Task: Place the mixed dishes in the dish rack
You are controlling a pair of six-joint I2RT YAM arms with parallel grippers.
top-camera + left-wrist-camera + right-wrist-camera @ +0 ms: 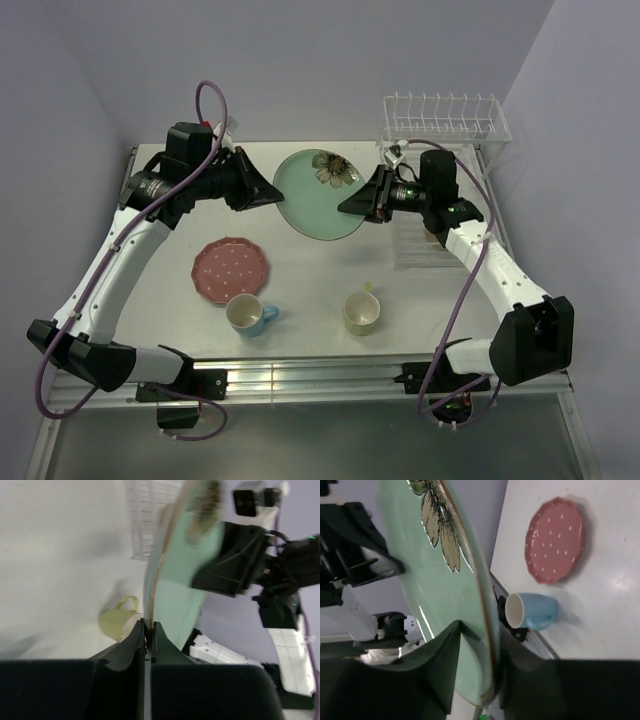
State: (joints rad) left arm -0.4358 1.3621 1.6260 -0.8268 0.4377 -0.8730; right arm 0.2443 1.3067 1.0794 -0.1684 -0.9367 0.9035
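The mint-green flowered plate (318, 195) is held off the table between both grippers. My left gripper (275, 188) is shut on its left rim; in the left wrist view the jaws (149, 627) pinch the plate (180, 595) edge-on. My right gripper (352, 205) is closing on the right rim, its fingers on either side of the plate (420, 565). The pink dotted plate (231, 270), blue mug (247, 315) and yellow-green mug (361, 313) stand on the table. The white wire dish rack (440, 120) is at the back right. The cream bowl is hidden.
The rack's lower basket tray (412, 255) lies under my right arm. Walls close in on the left, back and right. The pink plate (555, 540) and blue mug (532, 611) show in the right wrist view, the yellow-green mug (117, 622) in the left.
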